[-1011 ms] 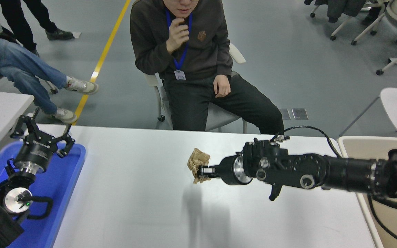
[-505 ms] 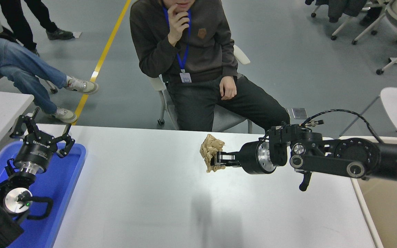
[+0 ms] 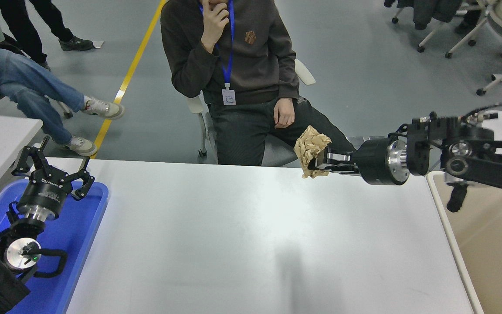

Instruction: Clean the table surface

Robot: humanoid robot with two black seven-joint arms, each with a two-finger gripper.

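Head view showed the right gripper (image 3: 320, 160) clenched on a crumpled brown paper wad (image 3: 311, 149) above the table surface (image 3: 242, 235)'s far right edge, best kept clamped until fully over the beige bin (image 3: 490, 244), while the left gripper (image 3: 52, 171) sat open over the blue tray (image 3: 79, 244).

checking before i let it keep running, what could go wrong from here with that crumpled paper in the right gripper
1. The right gripper seems to pinch the crumpled brown paper only by one edge, so it might slip and drop back onto the table surface.
2. The paper hangs near the table's far edge, close to the seated person's knee; a drop could land on the floor.
3. The beige bin lies to the right; releasing early would miss it.
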